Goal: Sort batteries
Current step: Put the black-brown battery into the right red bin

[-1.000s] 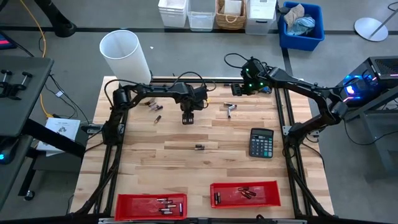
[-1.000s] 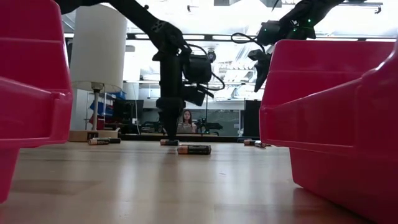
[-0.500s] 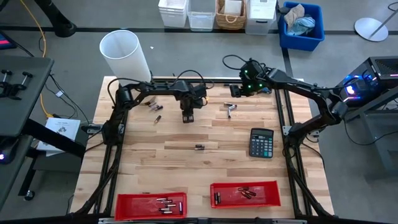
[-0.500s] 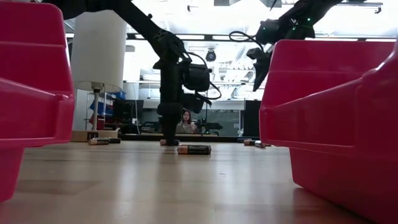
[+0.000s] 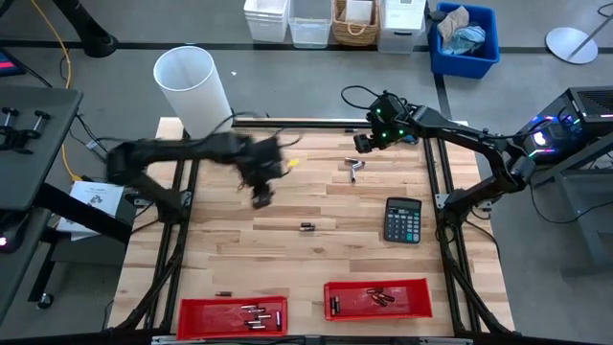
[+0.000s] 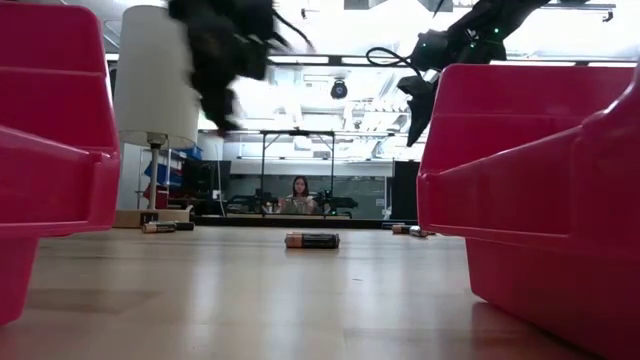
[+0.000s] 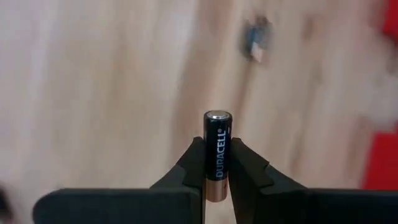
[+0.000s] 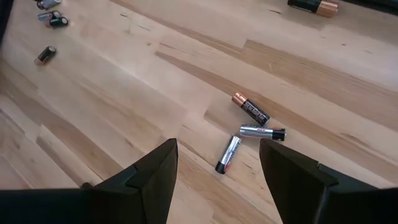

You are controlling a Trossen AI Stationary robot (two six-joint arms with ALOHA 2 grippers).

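While the left gripper (image 7: 217, 163) clamped one battery (image 7: 217, 146), the right gripper (image 8: 217, 177) hung open; two red bins (image 5: 234, 316) (image 5: 377, 298) each held several cells.

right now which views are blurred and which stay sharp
High view: the left arm smears into a dark streak, the calculator stays crisp. Low view: same arm blurred, the lone battery sharp. Left wrist view: table streaked, the held battery sharp. Right wrist view: sharp throughout.
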